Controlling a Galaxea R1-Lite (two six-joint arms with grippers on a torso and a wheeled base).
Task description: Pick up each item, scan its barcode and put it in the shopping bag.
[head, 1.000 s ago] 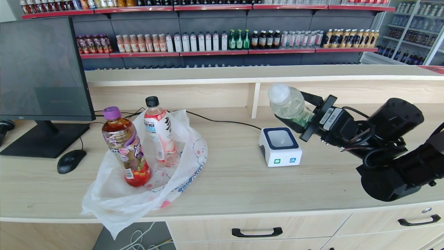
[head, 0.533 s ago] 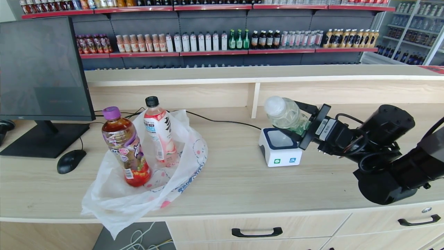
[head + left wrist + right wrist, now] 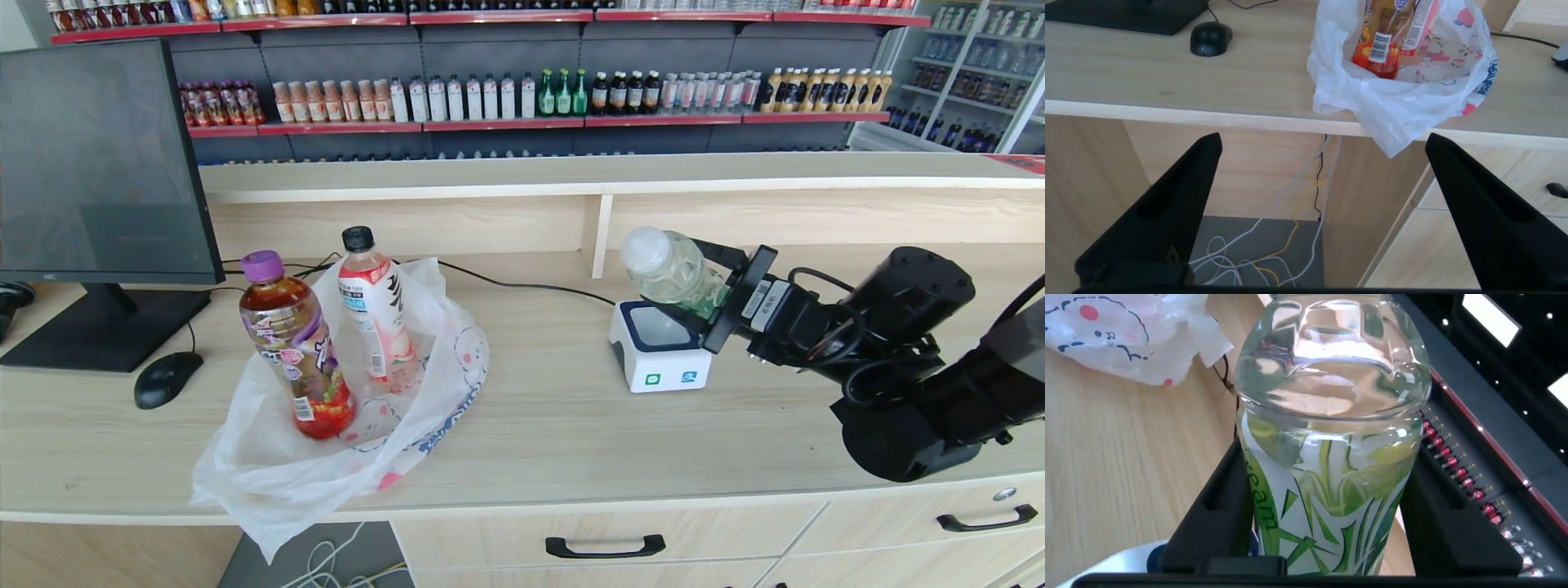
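A clear bottle point(image 3: 665, 261) is gripped by the right end effector point(image 3: 690, 279) just above the scanner point(image 3: 658, 353), right of frame centre — the left end effector point(image 3: 1319, 204) is seen wide open.

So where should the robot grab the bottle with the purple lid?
The purple-lid bottle stands upright and round, so probably pinch its upper body just under the lid, coming level from the front. Lower down the shopping bag bunches around its base, and the pink bottle stands close behind, to the robot's right.
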